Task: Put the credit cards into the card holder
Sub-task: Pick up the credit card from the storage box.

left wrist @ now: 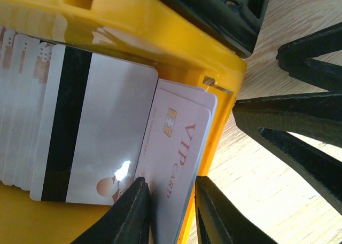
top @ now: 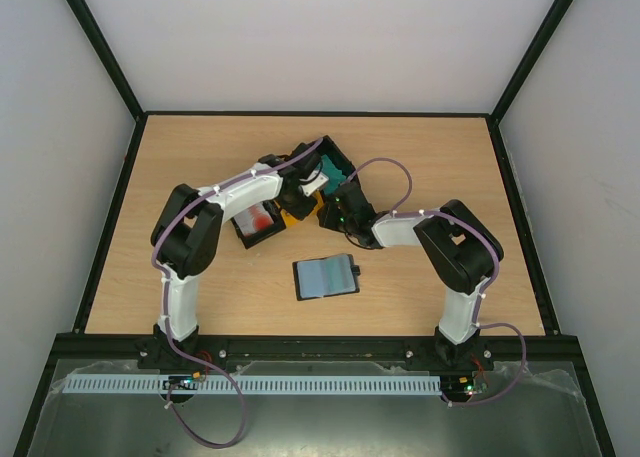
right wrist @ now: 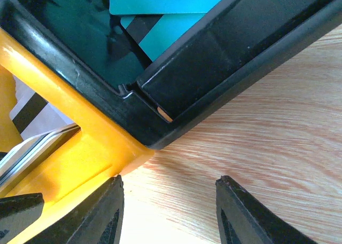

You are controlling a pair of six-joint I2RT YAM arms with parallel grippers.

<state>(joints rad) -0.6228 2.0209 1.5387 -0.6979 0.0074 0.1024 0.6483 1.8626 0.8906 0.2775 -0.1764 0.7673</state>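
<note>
At the corner of the yellow bin (left wrist: 160,36), my left gripper (left wrist: 170,182) straddles the lower edge of a white VIP card (left wrist: 181,142), jaws narrow, one finger on each side of it. Trouble sits right behind: a second card (left wrist: 209,97) lies flush against the first, and if my pads catch both, two would lift as one and jam at a pocket. My hold would be low and near a corner of the card, so it could swivel or slide out once clear of the bin. The card also leans close to the yellow wall, where a crooked pull could snag it or drag the bin along the table (right wrist: 267,148).

My left arm runs up from its base to a raised elbow on the left, then slants forward and right, wrist tipped down into the bin. My right gripper (right wrist: 170,214) hangs low, jaws spread with nothing between them, just outside where the yellow bin meets the black bin (right wrist: 214,68) of teal cards (right wrist: 171,1). Its arm bends in from an elbow on the right. Both wrists crowd together there, so a lift could knock one against the other.

The card holder (top: 325,277) lies flat, seemingly opened, on the table between my two arms, well apart from the bins.
</note>
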